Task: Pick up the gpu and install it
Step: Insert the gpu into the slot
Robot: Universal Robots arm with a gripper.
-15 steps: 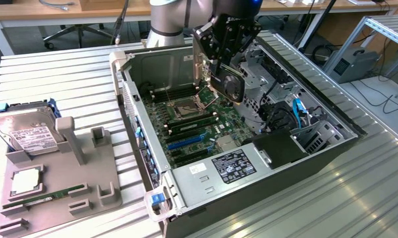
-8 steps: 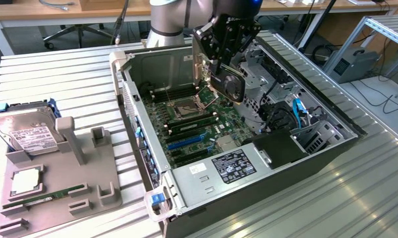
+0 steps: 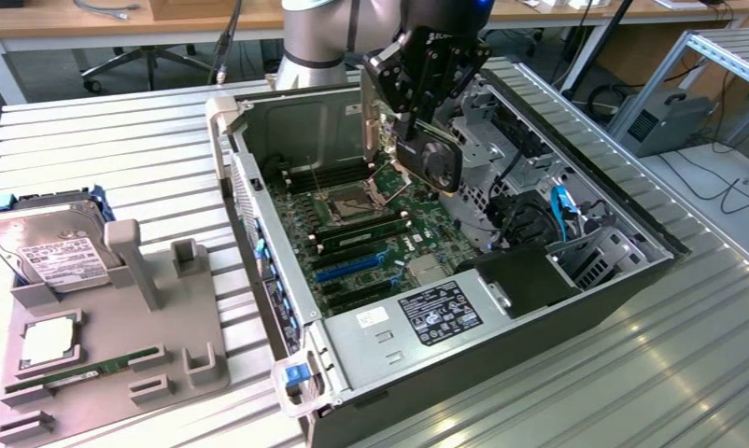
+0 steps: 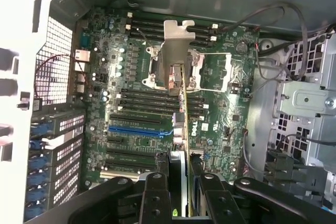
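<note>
**Fig.** Pincer [image 3: 406,117] clamped on the gpu [image 3: 432,161], which hangs above the motherboard [image 3: 377,245] inside the open case [image 3: 288,121] and appears clear of the board. The card shows a green circuit board seen thin edge-on, a black cooler block on one face, and a long silver bracket [image 4: 176,51] at one end. For this step, hold the card square in your grip. Bring its connector edge parallel to the blue slot [image 4: 137,129] and move slowly, since any tilt would likely jam the connector.
</note>
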